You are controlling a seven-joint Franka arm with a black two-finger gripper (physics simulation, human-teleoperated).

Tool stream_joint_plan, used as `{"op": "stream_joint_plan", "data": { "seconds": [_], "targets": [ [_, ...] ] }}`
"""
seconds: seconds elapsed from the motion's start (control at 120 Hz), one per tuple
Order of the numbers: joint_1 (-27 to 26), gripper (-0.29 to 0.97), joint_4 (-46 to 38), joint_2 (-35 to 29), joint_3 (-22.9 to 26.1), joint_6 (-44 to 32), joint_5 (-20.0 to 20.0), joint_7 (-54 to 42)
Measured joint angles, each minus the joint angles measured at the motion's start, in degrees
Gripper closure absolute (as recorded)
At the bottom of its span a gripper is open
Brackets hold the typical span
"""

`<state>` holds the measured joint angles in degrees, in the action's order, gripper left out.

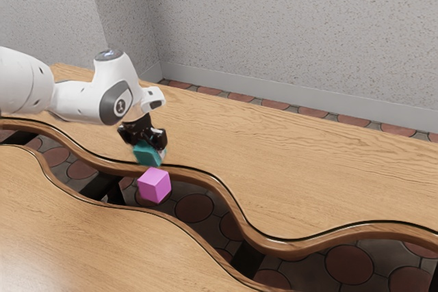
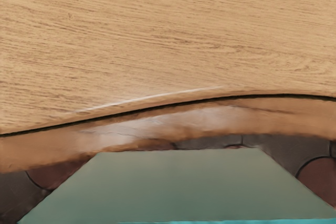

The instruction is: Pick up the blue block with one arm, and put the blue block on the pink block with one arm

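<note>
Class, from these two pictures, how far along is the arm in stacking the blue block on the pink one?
Done: the blue block is off the table, held in the shut gripper. In hand: it hangs just above the pink block. Left: lower it onto the pink block's bare top and release.

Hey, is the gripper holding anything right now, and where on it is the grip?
Yes. The gripper holds the blue block by its upper part, with a finger on each of two opposite sides.
</note>
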<state>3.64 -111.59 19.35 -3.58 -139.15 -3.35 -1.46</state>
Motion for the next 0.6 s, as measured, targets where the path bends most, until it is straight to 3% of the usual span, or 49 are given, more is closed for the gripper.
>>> {"op": "stream_joint_plan", "data": {
  "seconds": [0.267,0.433,0.6],
  "targets": [
    [-1.7,0.39,-12.5,-9.8,0.0,0.0,-0.2,5.5],
    [-2.4,0.4,-13.0,-9.0,0.6,-1.6,5.8,8.2],
    [-2.9,0.26,-12.2,-8.9,1.8,-2.7,8.4,9.7]
  ]
}}
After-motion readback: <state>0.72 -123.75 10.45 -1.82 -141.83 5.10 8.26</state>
